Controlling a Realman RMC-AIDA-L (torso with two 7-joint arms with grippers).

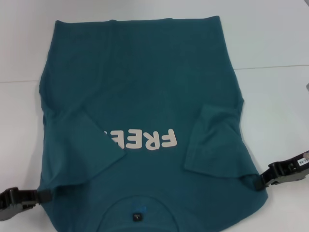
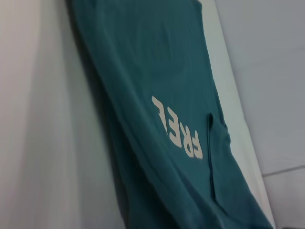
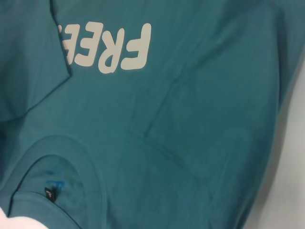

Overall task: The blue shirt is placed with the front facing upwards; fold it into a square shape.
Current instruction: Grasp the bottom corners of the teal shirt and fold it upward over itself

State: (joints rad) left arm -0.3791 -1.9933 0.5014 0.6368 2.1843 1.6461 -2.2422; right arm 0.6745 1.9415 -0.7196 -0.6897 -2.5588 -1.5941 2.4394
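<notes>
The blue shirt [image 1: 145, 96] lies face up on the white surface [image 1: 275, 38] (both sleeves folded inward); the left gripper [image 1: 41, 195] and right gripper [image 1: 258, 182] sit at its shoulder edges. Both grippers' fingers pinch the cloth.

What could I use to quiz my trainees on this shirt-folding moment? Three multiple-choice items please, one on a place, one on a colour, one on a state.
1. Where do the left gripper and the right gripper sit?
A. Both at the hem, far from the robot
B. One at each side edge of the blue shirt, near the shoulders
C. Both above the print

2. What colour is the chest print?
A. Cream
B. Red
C. Black

3. How do the sleeves lie?
A. Spread outward flat
B. Both folded inward over the body
C. Rolled into tubes

Answers: 1 B, the head view shows a gripper at each edge near the collar end. 2 A, the letters are cream on teal. 3 B, the left sleeve and right sleeve lie over the front, the left covering part of the print.
</notes>
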